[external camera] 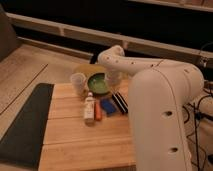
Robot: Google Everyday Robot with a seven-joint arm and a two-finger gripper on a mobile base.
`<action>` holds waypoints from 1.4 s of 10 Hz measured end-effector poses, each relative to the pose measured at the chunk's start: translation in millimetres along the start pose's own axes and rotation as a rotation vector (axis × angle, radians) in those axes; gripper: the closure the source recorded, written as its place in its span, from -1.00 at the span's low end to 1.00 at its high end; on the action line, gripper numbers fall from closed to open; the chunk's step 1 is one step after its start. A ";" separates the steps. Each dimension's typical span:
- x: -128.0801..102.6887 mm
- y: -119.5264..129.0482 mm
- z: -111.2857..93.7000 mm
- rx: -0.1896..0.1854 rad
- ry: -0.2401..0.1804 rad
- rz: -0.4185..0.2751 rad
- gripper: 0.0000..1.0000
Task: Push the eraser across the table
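Observation:
The eraser [120, 101], a small black block with a pale stripe, lies on the light-brown wooden table [75, 137] near its middle, partly cut off by my white arm. My gripper [112, 84] hangs just behind the eraser, at the right rim of a green bowl [98, 83]. I cannot tell whether it touches the eraser. A blue block [107, 106] lies right next to the eraser on its left. An orange stick [98, 110] lies left of the blue block.
A small white bottle [89, 107] lies left of the orange stick. A pale cup [78, 82] stands left of the bowl. A dark mat [25, 125] runs along the table's left edge. My arm's bulk covers the table's right side.

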 end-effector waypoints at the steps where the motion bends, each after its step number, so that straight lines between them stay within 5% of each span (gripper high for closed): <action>1: 13.2 1.4 4.0 -0.004 0.055 -0.005 1.00; 2: 20.2 2.5 6.1 -0.006 0.084 -0.009 1.00; 6: 23.2 2.6 7.4 0.002 0.090 -0.016 1.00; 14: 37.5 -1.9 55.2 0.068 0.156 -0.045 1.00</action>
